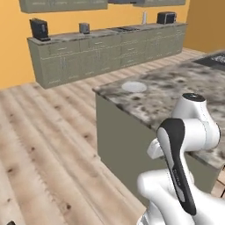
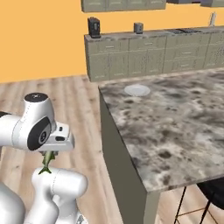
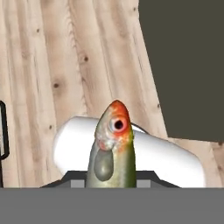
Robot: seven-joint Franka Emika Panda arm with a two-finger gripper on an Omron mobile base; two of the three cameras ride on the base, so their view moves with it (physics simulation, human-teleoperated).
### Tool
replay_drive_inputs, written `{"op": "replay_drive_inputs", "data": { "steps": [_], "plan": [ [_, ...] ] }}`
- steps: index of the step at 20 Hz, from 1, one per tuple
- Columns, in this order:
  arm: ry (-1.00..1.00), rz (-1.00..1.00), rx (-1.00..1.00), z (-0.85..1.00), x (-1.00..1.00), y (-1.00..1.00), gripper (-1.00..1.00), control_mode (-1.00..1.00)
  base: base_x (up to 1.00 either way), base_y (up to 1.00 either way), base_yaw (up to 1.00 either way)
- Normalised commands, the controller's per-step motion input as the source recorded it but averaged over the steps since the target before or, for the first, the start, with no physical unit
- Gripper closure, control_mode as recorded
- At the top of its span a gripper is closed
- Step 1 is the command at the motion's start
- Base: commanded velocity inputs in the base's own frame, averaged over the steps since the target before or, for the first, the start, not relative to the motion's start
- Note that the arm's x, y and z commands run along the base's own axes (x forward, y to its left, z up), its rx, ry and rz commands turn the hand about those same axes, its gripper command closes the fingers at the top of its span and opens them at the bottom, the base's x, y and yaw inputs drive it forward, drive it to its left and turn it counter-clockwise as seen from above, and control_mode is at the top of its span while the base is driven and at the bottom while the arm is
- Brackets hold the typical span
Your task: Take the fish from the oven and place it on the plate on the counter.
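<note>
While fingers (image 2: pixel 47 154) grip the fish (image 3: pixel 111 148), no writing is legible.

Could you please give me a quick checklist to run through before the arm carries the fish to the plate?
1. Fish in the gripper: ok, it hangs tail-down from the hand.
2. Grip firmness: looks ok, the fingertips are closed on both sides of the fish.
3. Plate free to receive: ok, nothing lies on it.
4. Plate seated flat on the counter: ok.
5. Gripper above counter height: not ok, it sits below the counter edge, over the floor.
6. Counter between edge and plate: ok, bare.
</note>
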Motion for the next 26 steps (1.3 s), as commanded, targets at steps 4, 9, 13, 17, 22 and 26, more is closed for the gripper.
{"op": "replay_drive_inputs", "data": {
  "steps": [4, 9, 13, 17, 22, 26],
  "plan": [
    [0.0, 0.0, 0.0, 0.0, 0.0, 0.0, 1.0, 1.0, 1.0, -0.01, -0.07],
    [0.0, 0.0, 0.0, 0.0, 0.0, 0.0, 1.0, 1.0, 0.93, 0.63, -0.44],
    [0.0, 0.0, 0.0, 0.0, 0.0, 0.0, 1.0, 1.0, 0.62, 0.57, -0.59],
    [0.0, 0.0, 0.0, 0.0, 0.0, 0.0, 1.0, 1.0, 0.33, 0.5, -0.69],
    [0.0, 0.0, 0.0, 0.0, 0.0, 0.0, 1.0, 1.0, 0.02, 0.25, -0.84],
    [0.0, 0.0, 0.0, 0.0, 0.0, 0.0, 1.0, 1.0, 0.08, 0.44, -0.8]
  ]
}}
